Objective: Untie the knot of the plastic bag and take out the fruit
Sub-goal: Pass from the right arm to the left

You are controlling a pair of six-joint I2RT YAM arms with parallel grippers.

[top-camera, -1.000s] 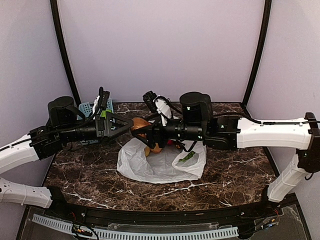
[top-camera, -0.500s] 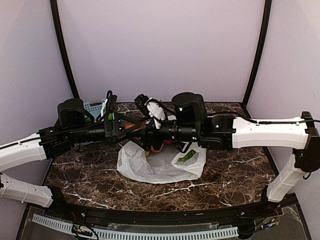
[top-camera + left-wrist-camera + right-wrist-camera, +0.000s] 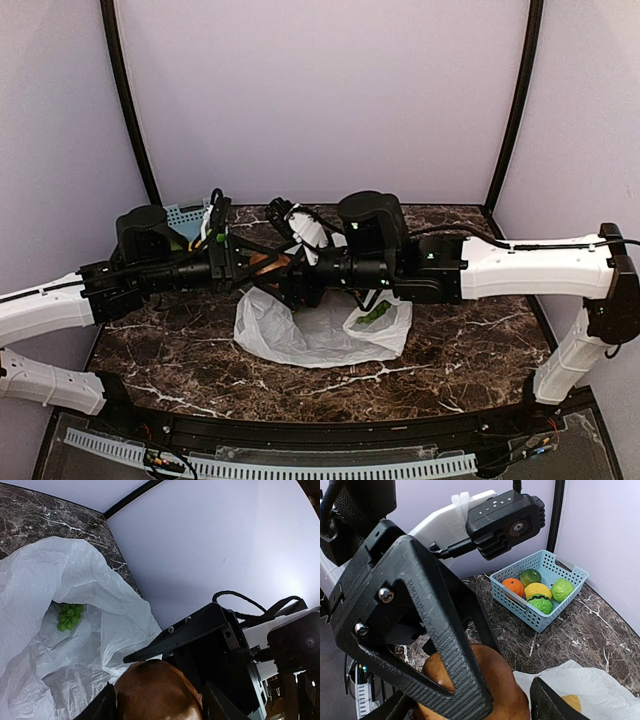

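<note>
Brown fruit held up above the plastic bag
Our right gripper grips the fruit, partly cut off; our left gripper sits around it, and we cannot tell its grip; the bag sits open, longest left to right.

Item: fruit, between my left claw and right claw, above plastic bag; basket behind-left.

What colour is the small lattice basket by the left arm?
Light blue basket; it shows best in the right wrist view.
</note>
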